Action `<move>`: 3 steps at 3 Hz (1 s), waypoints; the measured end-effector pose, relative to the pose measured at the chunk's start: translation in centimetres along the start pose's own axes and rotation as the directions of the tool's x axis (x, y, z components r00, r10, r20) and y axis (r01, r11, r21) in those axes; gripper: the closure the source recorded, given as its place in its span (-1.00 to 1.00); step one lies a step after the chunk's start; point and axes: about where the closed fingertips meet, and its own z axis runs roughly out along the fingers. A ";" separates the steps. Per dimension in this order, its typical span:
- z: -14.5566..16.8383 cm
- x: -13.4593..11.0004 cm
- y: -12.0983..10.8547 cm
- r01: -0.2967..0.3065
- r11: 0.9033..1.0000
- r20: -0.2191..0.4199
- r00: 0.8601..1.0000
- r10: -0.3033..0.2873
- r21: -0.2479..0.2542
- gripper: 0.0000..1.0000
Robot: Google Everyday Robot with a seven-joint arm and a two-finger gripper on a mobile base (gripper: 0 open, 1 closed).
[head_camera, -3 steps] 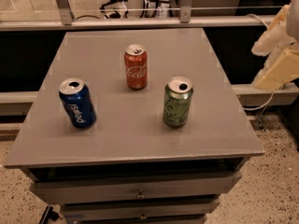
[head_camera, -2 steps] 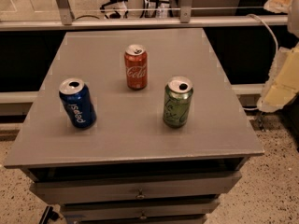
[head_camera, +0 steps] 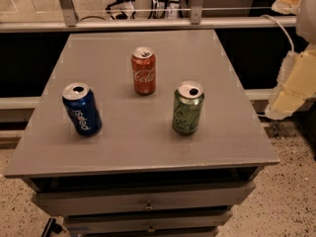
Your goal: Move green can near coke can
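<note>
The green can (head_camera: 187,107) stands upright on the grey table (head_camera: 148,147), right of centre, with its silver top open. The red coke can (head_camera: 143,70) stands upright behind it and to its left, about one can's width away. My gripper (head_camera: 291,90) shows only as pale arm parts at the right edge of the view. It is beyond the table's right side, well away from both cans, and holds nothing that I can see.
A blue Pepsi can (head_camera: 81,108) stands upright at the table's left. Drawers (head_camera: 148,204) sit under the tabletop. A metal rail (head_camera: 148,22) runs behind the table. Speckled floor lies to the right.
The pale arm parts at the right edge have spread further apart. The three cans have not moved.
</note>
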 end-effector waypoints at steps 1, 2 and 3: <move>1.1 -1.1 0.1 0.006 1.000 0.010 1.000 -0.006 -0.018 -1.00; 2.7 -2.5 0.2 0.013 0.999 0.016 1.000 -0.012 -0.038 -1.00; 4.8 -4.0 0.7 0.029 0.997 0.016 0.999 -0.028 -0.070 -1.00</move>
